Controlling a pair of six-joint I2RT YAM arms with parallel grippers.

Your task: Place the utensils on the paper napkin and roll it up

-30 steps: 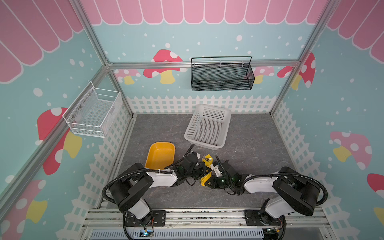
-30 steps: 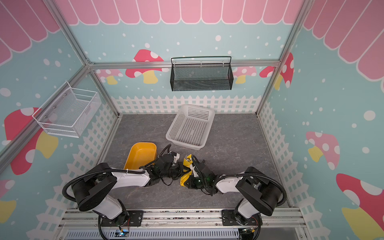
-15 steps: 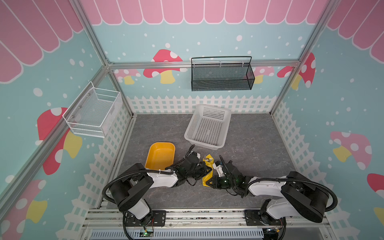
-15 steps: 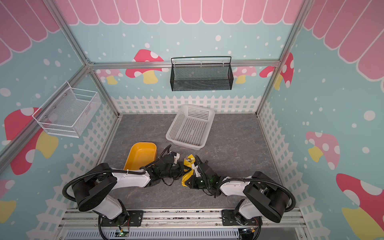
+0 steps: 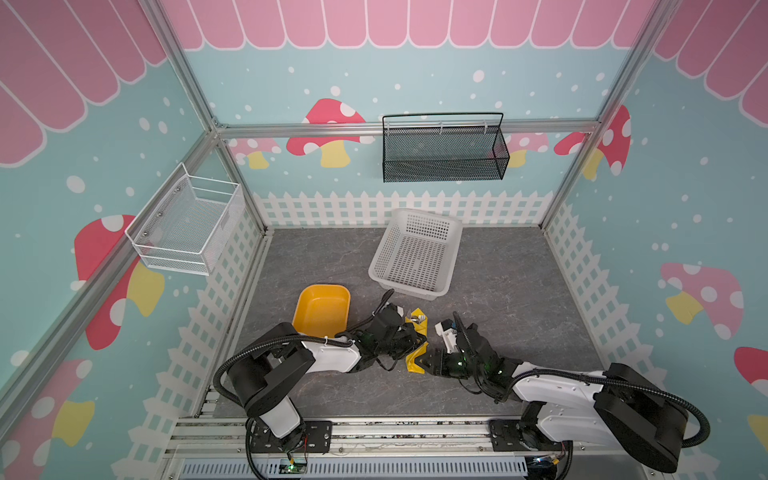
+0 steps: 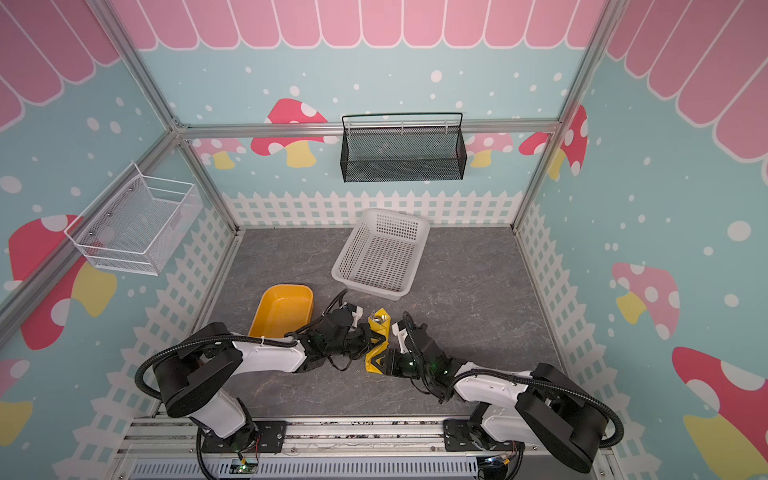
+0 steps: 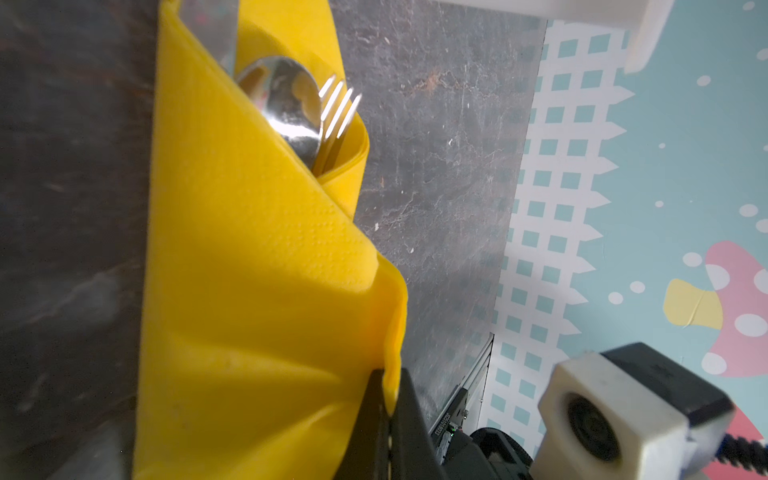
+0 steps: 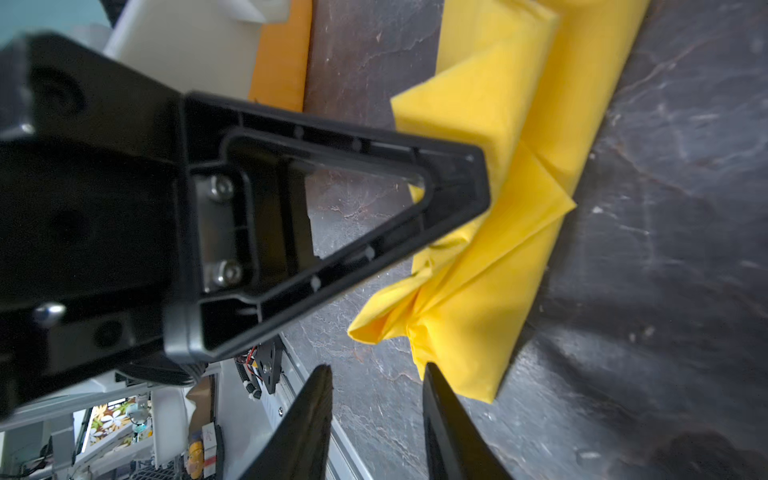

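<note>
Left wrist view shows the thin lemon-yellow paper napkin (image 7: 249, 270) folded lengthwise around the utensils on the grey stone-patterned tabletop (image 7: 436, 166). At its open end peek the bowl of the shiny silver metal spoon (image 7: 286, 108), the tines of the silver metal fork (image 7: 340, 110) beside it and a strip of the silver metal knife (image 7: 210, 33). The left claw (image 7: 388, 374) is pressed together, pinching a raised edge of the napkin between its black fingers. Right wrist view shows the right claw (image 8: 374, 370) spread, with bare tabletop between its tips; one tip is just beside the napkin's crumpled end, and whether it touches cannot be told. In both top views the napkin lies near the front middle of the tabletop between both claws, right of the rigid orange-yellow plastic tray (image 5: 322, 307) and in front of the white perforated plastic basket (image 5: 384, 253). The napkin is plain; a small white printed code (image 7: 443, 428) on the right arm is too small to read.
</note>
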